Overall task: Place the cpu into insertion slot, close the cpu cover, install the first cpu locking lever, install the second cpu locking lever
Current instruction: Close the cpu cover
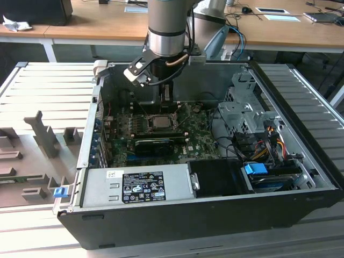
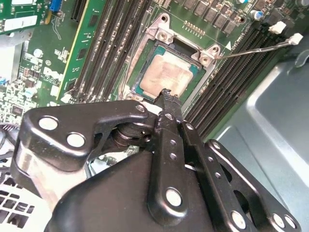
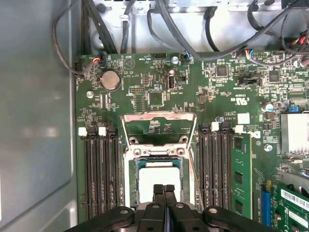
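cpu (image 3: 159, 178) seated in slot (image 3: 127, 180), cover (image 3: 159, 116) open, fingers (image 3: 158, 191) pressed together, empty.
Fingertips at cpu's near edge, contact unclear; cpu flat, face up, square to slot, middle of board (image 3: 145, 92) between memory banks (image 3: 101, 169). Cover flipped back beyond slot's far edge from fingers, hinge line crosswise to fingers, free end toward coin cell (image 3: 110, 79).

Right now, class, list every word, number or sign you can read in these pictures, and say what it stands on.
Little reads clearly enough to quote.
Black sticker on the grey power supply: print too small.
White sticker beside it: too small.
White markings on the green circuit board: "DELL" and a UL mark, most others blurred.
White label on the green card: too small.
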Robot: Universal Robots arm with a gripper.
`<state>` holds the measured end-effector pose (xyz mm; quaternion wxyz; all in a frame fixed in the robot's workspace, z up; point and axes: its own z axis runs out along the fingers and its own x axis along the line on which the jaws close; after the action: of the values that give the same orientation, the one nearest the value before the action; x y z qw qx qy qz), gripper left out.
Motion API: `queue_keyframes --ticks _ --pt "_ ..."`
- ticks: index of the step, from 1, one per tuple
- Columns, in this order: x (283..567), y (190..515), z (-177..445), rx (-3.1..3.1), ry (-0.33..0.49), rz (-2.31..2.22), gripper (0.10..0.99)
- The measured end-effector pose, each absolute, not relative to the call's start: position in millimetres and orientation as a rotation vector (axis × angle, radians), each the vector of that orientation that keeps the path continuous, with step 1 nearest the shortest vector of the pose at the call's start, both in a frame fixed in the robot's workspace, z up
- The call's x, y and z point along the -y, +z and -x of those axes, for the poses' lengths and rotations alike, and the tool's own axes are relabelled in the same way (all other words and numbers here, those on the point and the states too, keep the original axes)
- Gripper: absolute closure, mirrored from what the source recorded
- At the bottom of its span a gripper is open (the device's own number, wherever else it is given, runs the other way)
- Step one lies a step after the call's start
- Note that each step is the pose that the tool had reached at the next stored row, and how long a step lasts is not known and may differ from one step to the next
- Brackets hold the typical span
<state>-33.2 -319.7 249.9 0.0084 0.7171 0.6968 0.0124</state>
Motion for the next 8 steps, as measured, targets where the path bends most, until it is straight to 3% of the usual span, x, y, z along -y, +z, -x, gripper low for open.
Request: queue_keyframes --ticks 8 --pt "319.7 260.3 33.2 -2.177 0.040 -2.240 0.980"
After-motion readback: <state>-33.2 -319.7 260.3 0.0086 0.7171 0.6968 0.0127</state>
